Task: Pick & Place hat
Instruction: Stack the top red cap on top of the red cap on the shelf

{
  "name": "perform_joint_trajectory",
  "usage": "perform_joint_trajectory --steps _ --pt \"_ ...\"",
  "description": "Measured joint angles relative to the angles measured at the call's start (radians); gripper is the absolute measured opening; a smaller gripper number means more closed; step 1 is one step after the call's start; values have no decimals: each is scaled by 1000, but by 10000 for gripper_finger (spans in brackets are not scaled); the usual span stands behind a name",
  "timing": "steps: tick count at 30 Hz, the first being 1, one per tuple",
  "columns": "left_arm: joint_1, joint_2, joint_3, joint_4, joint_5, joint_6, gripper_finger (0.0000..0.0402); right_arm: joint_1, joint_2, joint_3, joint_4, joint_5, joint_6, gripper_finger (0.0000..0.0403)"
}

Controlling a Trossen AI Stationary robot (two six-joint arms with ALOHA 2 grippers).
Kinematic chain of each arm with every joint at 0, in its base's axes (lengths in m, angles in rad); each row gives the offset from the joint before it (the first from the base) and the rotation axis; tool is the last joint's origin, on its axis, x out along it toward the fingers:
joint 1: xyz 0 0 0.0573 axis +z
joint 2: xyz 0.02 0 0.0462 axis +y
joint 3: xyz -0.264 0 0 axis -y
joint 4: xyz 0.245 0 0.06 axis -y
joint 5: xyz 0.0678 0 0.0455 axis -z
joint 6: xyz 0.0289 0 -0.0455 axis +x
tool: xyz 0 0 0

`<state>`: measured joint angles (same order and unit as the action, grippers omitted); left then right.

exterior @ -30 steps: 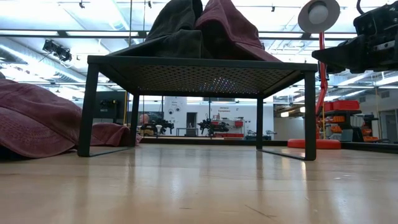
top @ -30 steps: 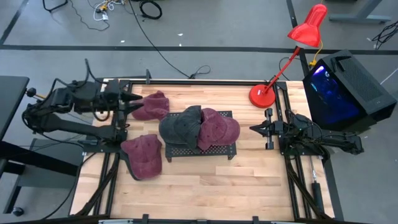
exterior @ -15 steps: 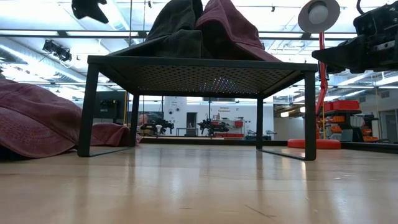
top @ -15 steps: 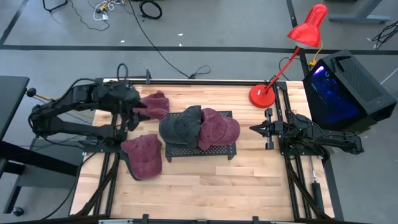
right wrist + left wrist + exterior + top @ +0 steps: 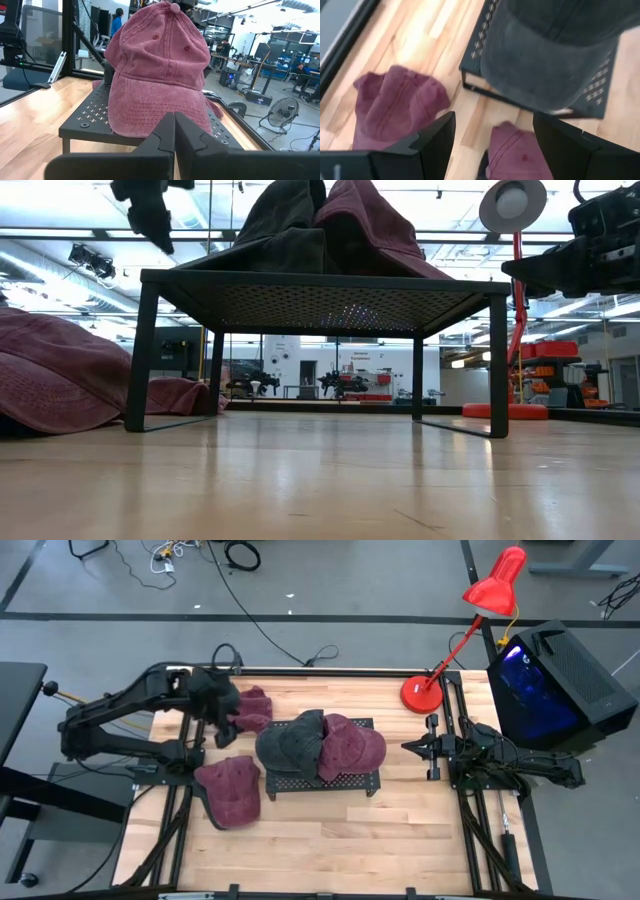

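Note:
A black perforated rack (image 5: 352,783) stands mid-table. On it lie a dark grey hat (image 5: 290,744) and a maroon hat (image 5: 354,746), both also seen in the low view as the grey hat (image 5: 285,225) and the maroon hat (image 5: 365,225). Two more maroon hats rest on the wood: one at the far left (image 5: 252,708), one at the near left (image 5: 232,790). My left gripper (image 5: 226,712) hangs open above the far-left hat, fingers tipped down, touching nothing; its wrist view shows a maroon hat (image 5: 520,157) just past the gripper (image 5: 495,132). My right gripper (image 5: 408,747) waits shut at the table's right.
A red desk lamp stands on its base (image 5: 421,693) at the far right corner, its arm slanting up and right. A black box with blue light (image 5: 555,680) sits beyond the right edge. Bare wood (image 5: 330,840) lies in front of the rack.
My left gripper has swung from the table's far-left edge toward the rack, tipping from level to pointing down over the far-left maroon hat, and it has come down into the top of the low view. The hats and the right arm have stayed still.

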<state>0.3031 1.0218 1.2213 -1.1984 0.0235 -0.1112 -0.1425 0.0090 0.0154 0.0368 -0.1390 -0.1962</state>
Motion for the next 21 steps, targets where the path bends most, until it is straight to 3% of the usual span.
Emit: perform_joint_trajectory --steps 9,21 --pt "5 100 -11 -60 -9 21 271 0 0 0 0 0 0 4" --pt "1 110 -52 -110 -71 12 271 0 0 0 0 0 0 4"
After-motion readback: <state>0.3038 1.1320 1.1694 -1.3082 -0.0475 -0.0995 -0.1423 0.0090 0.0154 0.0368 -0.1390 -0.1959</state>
